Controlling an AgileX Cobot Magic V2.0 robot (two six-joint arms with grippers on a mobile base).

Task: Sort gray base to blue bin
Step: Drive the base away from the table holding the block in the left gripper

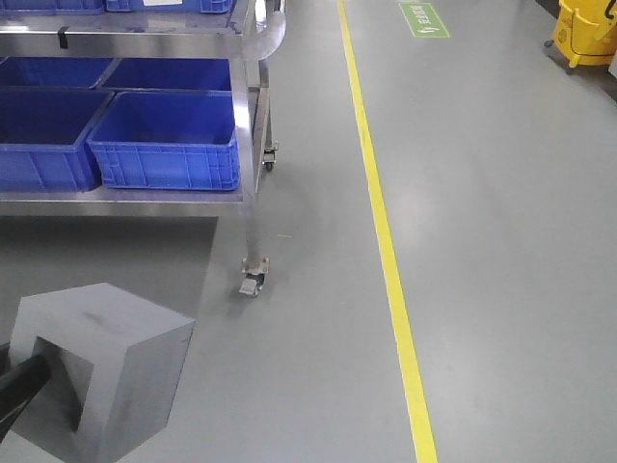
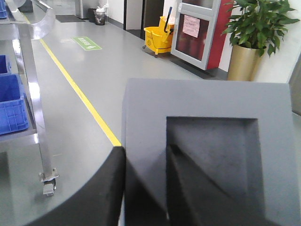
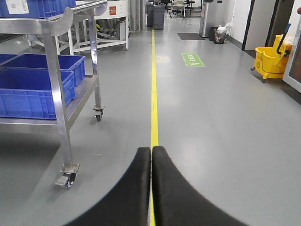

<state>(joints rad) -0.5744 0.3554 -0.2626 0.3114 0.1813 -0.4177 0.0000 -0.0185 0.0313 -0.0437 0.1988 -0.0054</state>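
The left gripper (image 2: 145, 160) pinches 1 wall of the gray base (image 1: 106, 376), held low before the cart (image 1: 249, 164), short of the blue bin (image 1: 169, 164) on its shelf, while the right gripper (image 3: 151, 188) has its jaws pressed together.

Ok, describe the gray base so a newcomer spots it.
Find the steel cart carrying blue bins in the front view, then look down to the lower-left corner. The gray base is held there by the left gripper: the only matte gray cube, with a square recess, unlike those bins.
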